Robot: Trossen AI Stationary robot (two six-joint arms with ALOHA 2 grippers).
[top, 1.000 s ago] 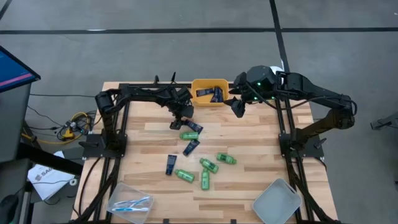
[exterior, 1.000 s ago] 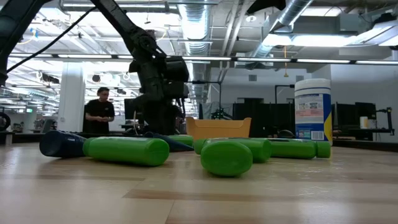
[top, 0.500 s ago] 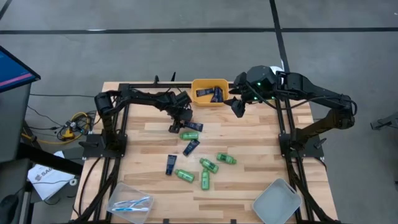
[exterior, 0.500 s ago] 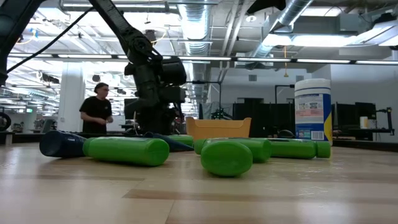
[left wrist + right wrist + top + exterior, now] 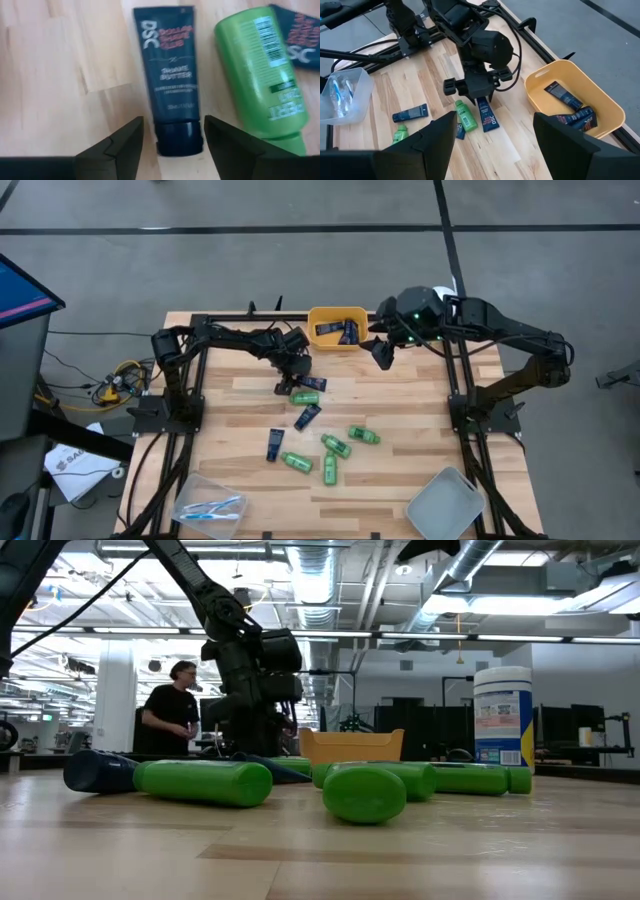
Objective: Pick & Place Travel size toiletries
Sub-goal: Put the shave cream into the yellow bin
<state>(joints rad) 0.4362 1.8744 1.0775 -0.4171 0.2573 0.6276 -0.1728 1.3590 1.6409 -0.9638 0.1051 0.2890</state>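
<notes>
Toiletries lie on the wooden table: several green bottles point(image 5: 336, 446) and navy tubes point(image 5: 307, 417). My left gripper point(image 5: 292, 377) is open, low over one navy tube point(image 5: 169, 75). Its fingers point(image 5: 125, 145) stand on either side of the tube's cap end point(image 5: 180, 137) with a gap on each side. A green bottle point(image 5: 260, 75) lies right beside that tube. My right gripper point(image 5: 380, 358) is open and empty, waiting in the air beside the yellow bin point(image 5: 337, 328), which holds navy tubes point(image 5: 570, 107).
A clear tray with toothbrushes point(image 5: 208, 502) sits at the near left corner and a grey tray point(image 5: 445, 502) at the near right. A white canister with a blue label point(image 5: 502, 718) stands at the far right. A person point(image 5: 172, 720) is in the room behind.
My left gripper has shifted slightly toward the table's near edge above the navy tube. That tube has turned slightly; the other toiletries have stayed where they lay. The person in the room behind has walked toward the right.
</notes>
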